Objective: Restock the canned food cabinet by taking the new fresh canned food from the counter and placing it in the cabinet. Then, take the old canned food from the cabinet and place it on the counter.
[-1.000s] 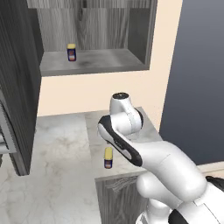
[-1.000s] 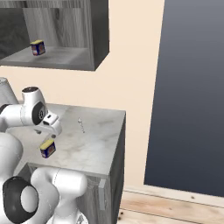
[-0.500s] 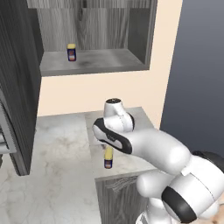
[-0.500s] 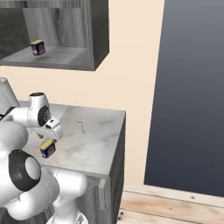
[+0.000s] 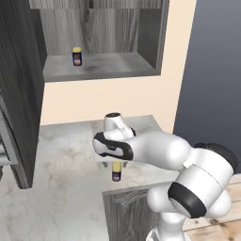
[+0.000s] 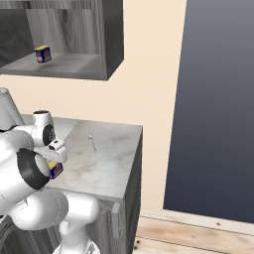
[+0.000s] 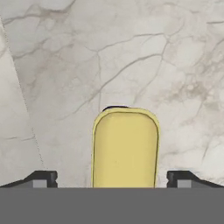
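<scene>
**Gripper above the counter can**

You see the gripper (image 7: 112,183) with its fingers apart, 1 on each side of the yellow-topped can (image 7: 124,146) standing on the counter (image 7: 166,57). At 11 o'clock, another can (image 5: 76,56) stands in the cabinet (image 5: 101,66).

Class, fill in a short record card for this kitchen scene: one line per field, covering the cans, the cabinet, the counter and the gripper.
Can on counter: yellow-topped can, upright on the marble counter
Can in cabinet: second can on the shelf of the open cabinet
Gripper: gripper above the counter can, fingers apart either side, not touching
</scene>
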Tool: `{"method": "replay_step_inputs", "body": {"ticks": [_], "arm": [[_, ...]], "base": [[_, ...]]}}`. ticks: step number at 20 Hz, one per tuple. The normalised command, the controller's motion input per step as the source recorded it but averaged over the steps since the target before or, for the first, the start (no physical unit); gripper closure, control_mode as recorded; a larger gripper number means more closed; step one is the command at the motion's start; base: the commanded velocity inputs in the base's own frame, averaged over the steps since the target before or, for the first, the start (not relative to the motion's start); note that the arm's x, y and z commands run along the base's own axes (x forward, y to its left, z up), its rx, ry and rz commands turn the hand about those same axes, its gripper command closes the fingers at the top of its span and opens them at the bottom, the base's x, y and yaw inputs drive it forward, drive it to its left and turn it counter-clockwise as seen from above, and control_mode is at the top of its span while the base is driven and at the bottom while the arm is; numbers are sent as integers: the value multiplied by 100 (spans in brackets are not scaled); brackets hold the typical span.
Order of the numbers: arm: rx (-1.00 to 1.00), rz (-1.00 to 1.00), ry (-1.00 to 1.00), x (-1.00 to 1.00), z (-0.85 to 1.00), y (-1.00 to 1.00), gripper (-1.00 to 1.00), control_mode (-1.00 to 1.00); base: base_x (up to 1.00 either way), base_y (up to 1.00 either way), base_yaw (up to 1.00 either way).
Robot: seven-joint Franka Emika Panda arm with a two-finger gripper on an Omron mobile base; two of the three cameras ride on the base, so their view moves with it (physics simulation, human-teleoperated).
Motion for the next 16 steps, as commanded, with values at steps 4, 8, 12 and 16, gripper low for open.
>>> {"method": "replay_step_inputs", "body": {"ticks": [4,8,12,16], "arm": [[-2,0,3,-3,-41,6,-100,-100],[-2,0,1,-22,-54,0,-100,-100],[-2,0,2,-14,-29,0,100,-100],[0,0,0,0,0,0,100,-100]], "base": [[0,0,0],[0,0,0],[0,0,0],[0,0,0]]}}
